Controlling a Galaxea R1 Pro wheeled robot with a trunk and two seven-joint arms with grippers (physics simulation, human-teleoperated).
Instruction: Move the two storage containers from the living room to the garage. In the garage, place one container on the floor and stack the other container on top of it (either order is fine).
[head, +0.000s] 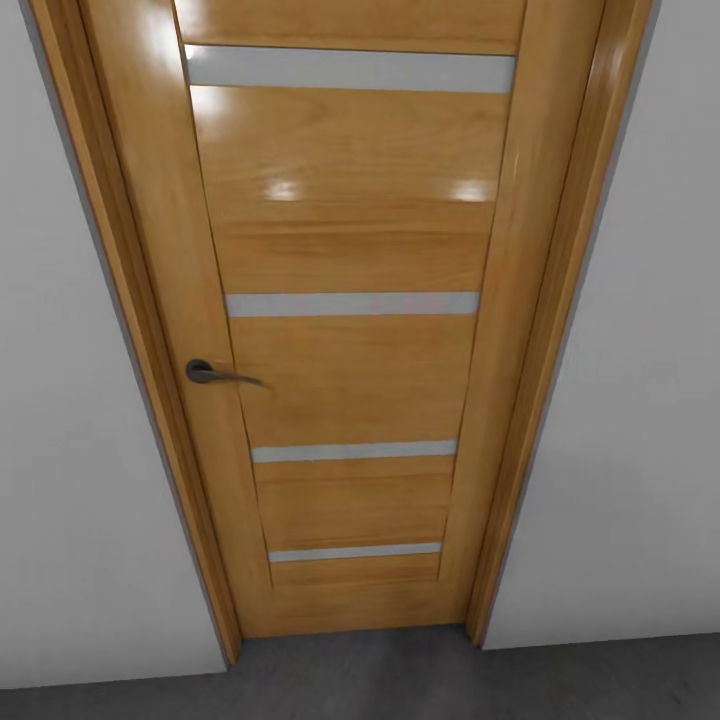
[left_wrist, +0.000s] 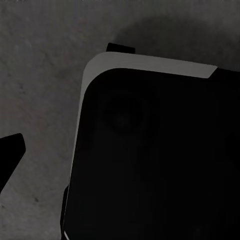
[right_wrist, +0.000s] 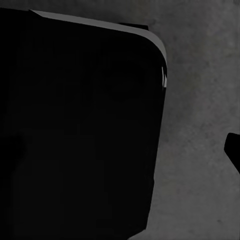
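Note:
The two storage containers are out of view. In the head view I face a shut door (head: 350, 380) of orange-brown wood, close up. The left wrist view looks down on dark grey concrete floor (left_wrist: 45, 75), with one dark fingertip (left_wrist: 11, 150) of my left gripper at the picture's edge. On the right wrist view, a dark fingertip (right_wrist: 233, 148) of the right gripper juts in over the same floor (right_wrist: 200, 100). Nothing is seen between the fingers of either gripper. Whether the jaws stand open or shut is not shown.
The door has a dark lever handle (head: 208, 372) on its left side and several pale horizontal strips. White-grey walls (head: 70, 450) flank its frame. A strip of concrete floor (head: 400, 680) lies at its foot. My black base (left_wrist: 160, 160) bulks large in both wrist views.

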